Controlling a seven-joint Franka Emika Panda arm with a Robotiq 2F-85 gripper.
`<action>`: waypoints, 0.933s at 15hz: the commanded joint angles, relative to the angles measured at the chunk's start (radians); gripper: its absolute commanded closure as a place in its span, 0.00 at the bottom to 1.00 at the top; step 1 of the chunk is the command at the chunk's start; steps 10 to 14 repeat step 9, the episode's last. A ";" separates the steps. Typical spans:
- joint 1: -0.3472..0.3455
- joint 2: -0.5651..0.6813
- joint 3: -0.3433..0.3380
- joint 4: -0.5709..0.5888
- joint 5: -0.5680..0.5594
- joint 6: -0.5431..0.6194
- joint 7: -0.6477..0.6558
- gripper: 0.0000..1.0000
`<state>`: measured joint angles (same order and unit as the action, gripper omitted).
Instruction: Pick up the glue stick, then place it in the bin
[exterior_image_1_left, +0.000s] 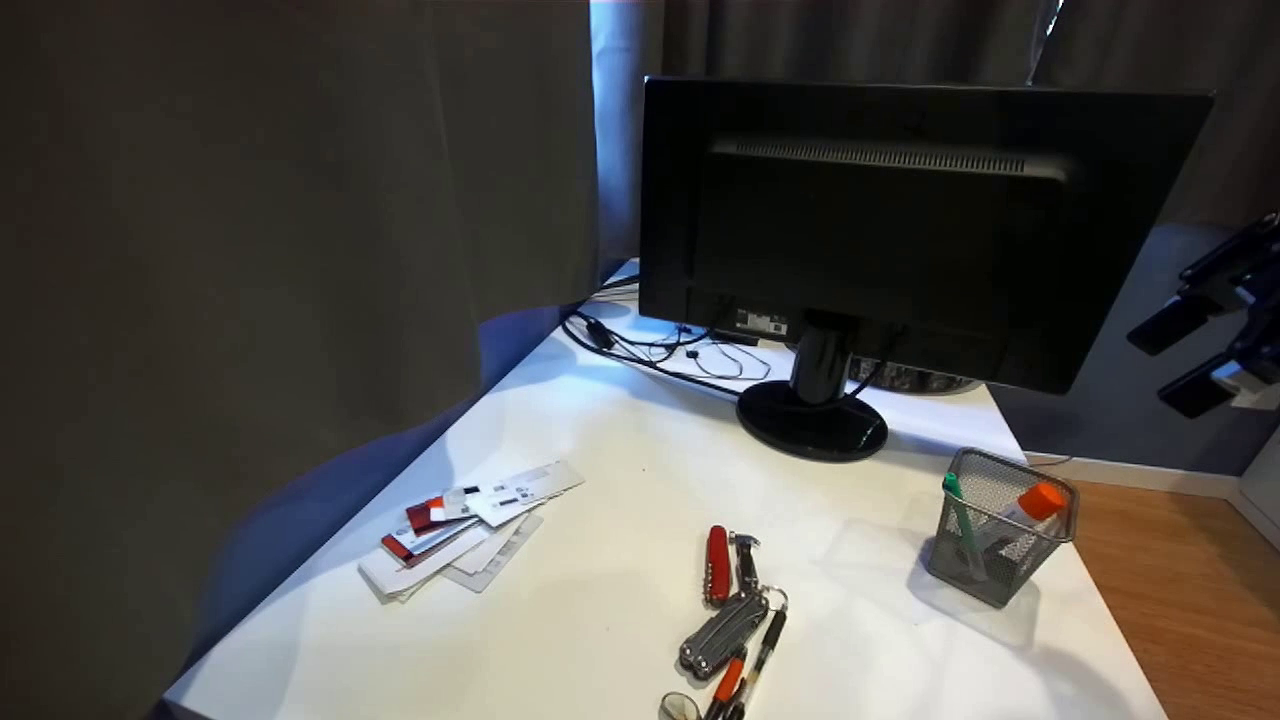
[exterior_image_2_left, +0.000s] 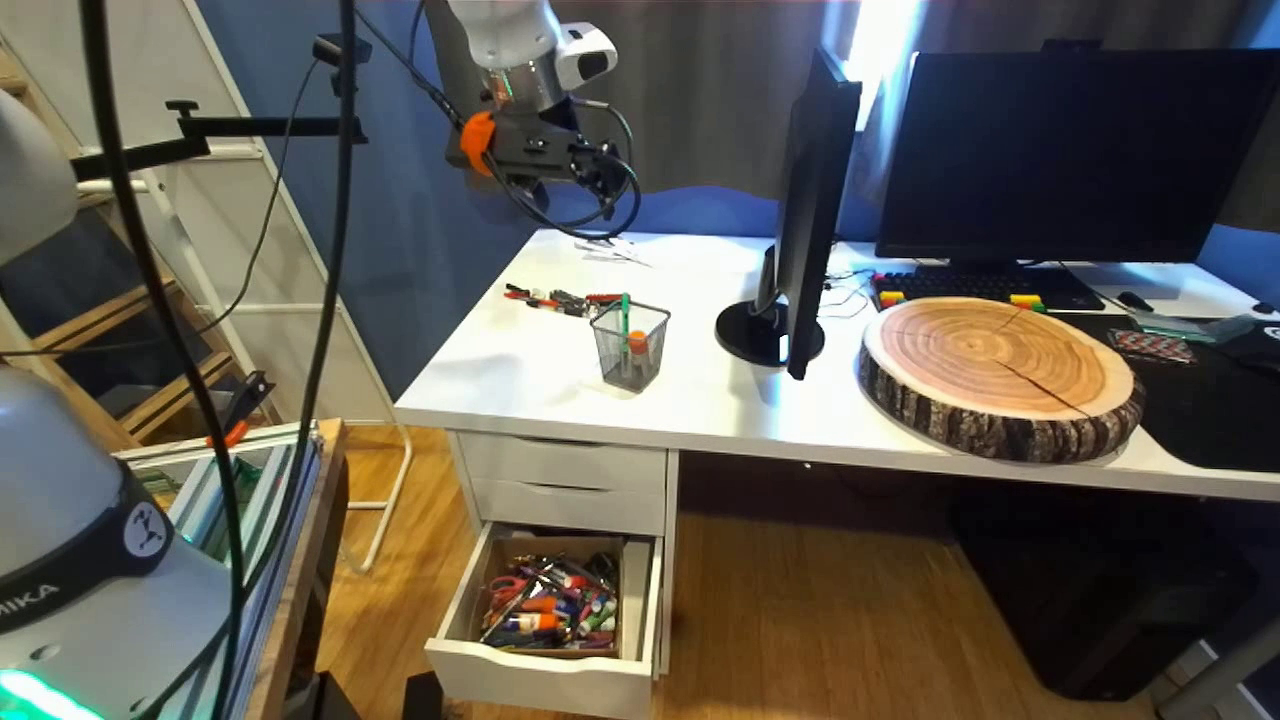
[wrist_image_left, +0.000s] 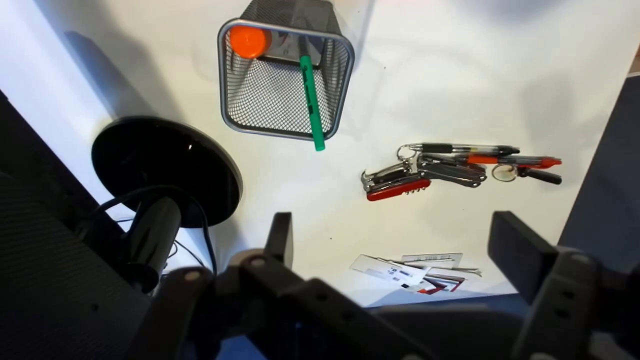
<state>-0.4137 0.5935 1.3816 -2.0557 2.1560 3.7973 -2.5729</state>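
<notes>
The bin, a small square grey wire-mesh cup (exterior_image_1_left: 1012, 580), stands upright near the desk edge; it also shows in an exterior view (exterior_image_2_left: 632, 372) and the wrist view (wrist_image_left: 223, 85). Inside it stands the glue stick, a thick whitish tube with an orange cap (exterior_image_1_left: 1042, 501), seen from above in the wrist view (wrist_image_left: 248, 41). A separate slim green pen (wrist_image_left: 312, 100) leans in the bin with its end above the rim. My gripper (wrist_image_left: 394, 239) is open and empty, raised above the desk and apart from the bin; both exterior views show it (exterior_image_1_left: 1180, 357) (exterior_image_2_left: 570, 200).
A black monitor (exterior_image_1_left: 920, 230) stands beside the bin. A red pocket knife (exterior_image_1_left: 717, 565), a grey multi-tool (exterior_image_1_left: 725, 635) and pens lie together. Cards (exterior_image_1_left: 525, 490) lie near the curtain. A wood slab (exterior_image_2_left: 1000, 350) and an open drawer (exterior_image_2_left: 545, 680) of stationery show in an exterior view.
</notes>
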 joint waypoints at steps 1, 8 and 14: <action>-0.005 0.029 0.024 0.059 0.065 0.059 -0.081 0.00; 0.010 -0.005 0.009 0.053 0.079 0.035 -0.072 0.00; 0.010 -0.005 0.010 0.053 0.079 0.036 -0.072 0.00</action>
